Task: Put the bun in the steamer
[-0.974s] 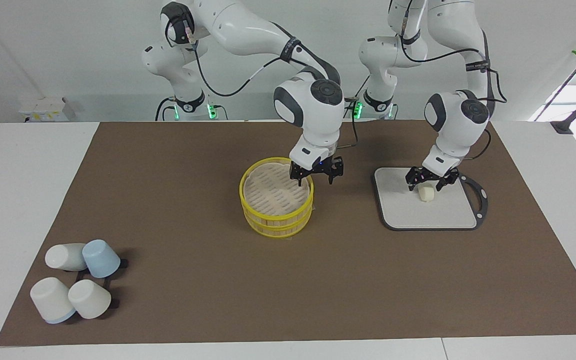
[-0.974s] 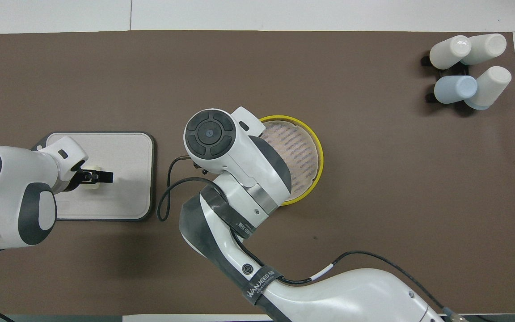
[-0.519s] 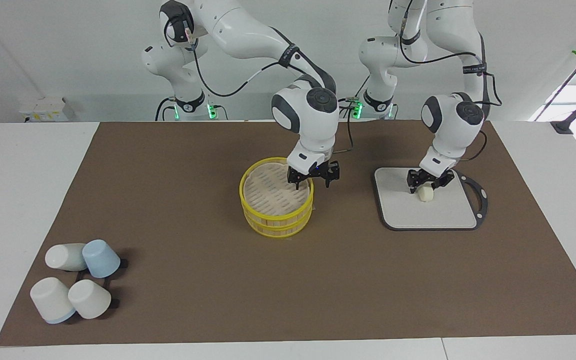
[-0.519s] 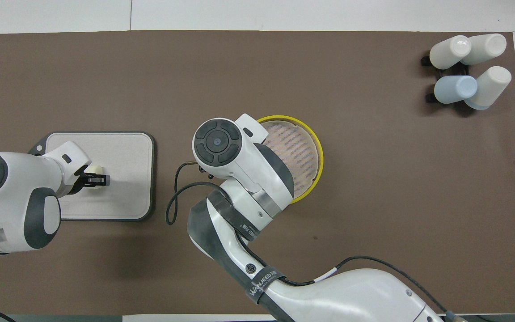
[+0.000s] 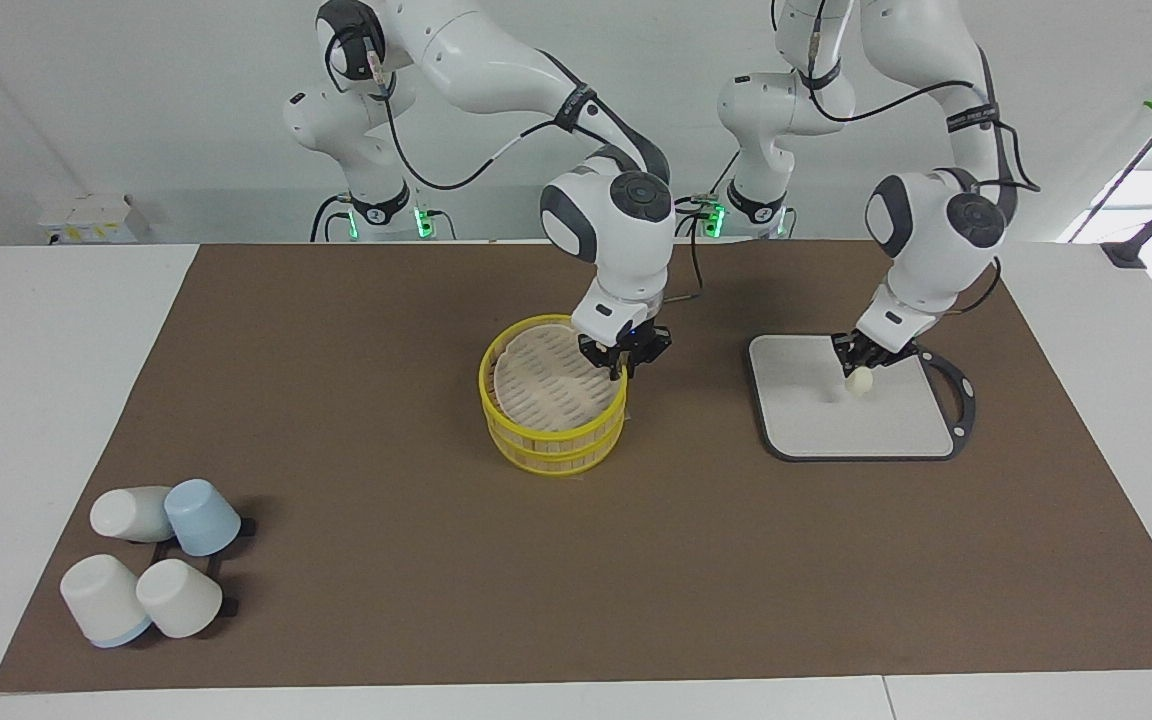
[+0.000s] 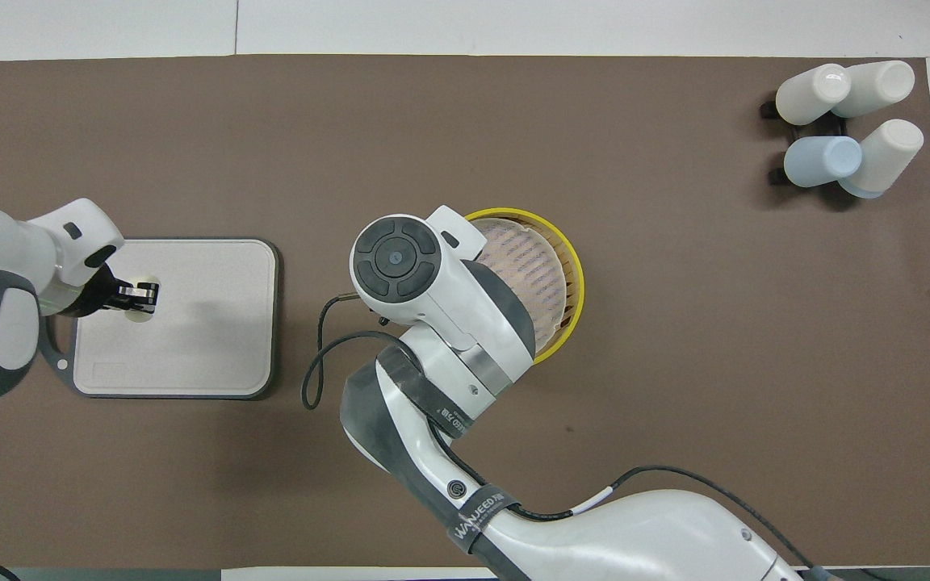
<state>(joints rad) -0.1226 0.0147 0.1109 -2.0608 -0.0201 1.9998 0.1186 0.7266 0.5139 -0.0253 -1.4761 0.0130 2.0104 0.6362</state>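
Bun lifted off the board, lid tipped at the steamer.

At centre right of the facing view, the left gripper (image 5: 864,368) is clamped on the bun (image 5: 861,380), which hangs just above the grey board (image 5: 836,425), its shadow beneath. At frame centre, the right gripper (image 5: 624,357) pinches the edge of the lid (image 5: 544,375), tilted on the yellow steamer (image 5: 551,435). Four cups (image 5: 151,570) lie at lower left.

— Where is the bun (image 5: 860,380)?
— In the left gripper (image 5: 864,366), up over the board (image 5: 896,425).
— And the steamer (image 5: 553,432)?
— Under the right gripper (image 5: 624,358), which pinches its lid (image 5: 546,385). The cups (image 5: 151,570) lie well apart from both grippers.
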